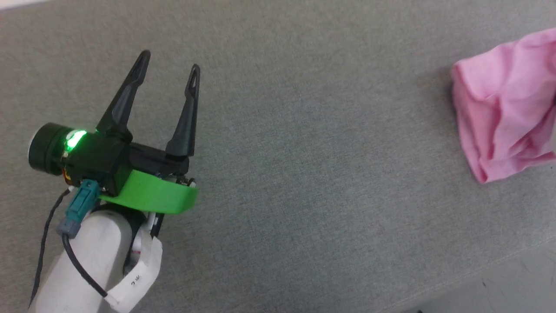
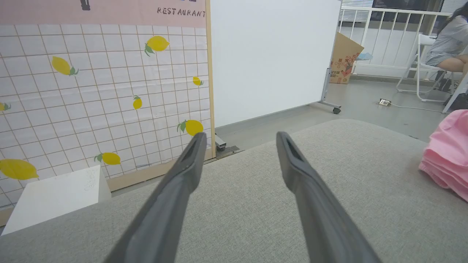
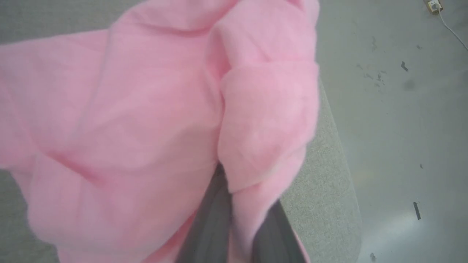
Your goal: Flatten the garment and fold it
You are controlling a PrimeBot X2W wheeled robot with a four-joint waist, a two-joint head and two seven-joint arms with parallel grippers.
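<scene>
**Right pincer clamped on pink garment, left pincer spread wide over bare grey cushion**

Head view: we count one left gripper (image 1: 170, 61) at the lower left. Its two dark fingers are spread wide, with nothing between them, over the grey cushion (image 1: 304, 152). One garment (image 1: 504, 108), pink and bunched, sits at the right edge, well apart from that gripper. The frame cuts it off, so we cannot tell its full shape. A strip of floor (image 1: 512, 282) shows at the bottom right.

Left wrist view: same wide jaws, both fingers seen from behind, nothing held. The garment shows as a pink heap at the far right, again cut off. This view adds the room:
- one lemon-print panel (image 2: 109, 91) with seven lemons we can count, plus a sliver at the left edge
- one whiteboard (image 2: 270, 54)
- one cardboard box (image 2: 343, 58)
- one white block (image 2: 55, 197)
- one seated person (image 2: 451, 47), partly cropped

Right wrist view: the right gripper (image 3: 237, 219) is drawn nearly closed with a fold of the garment pinched between its two fingers (image 3: 212, 226). Cloth covers both tips. The garment lies near the cushion's rounded edge, beside the floor. The picture is blurred, and we cannot make out a waistband or label.
</scene>
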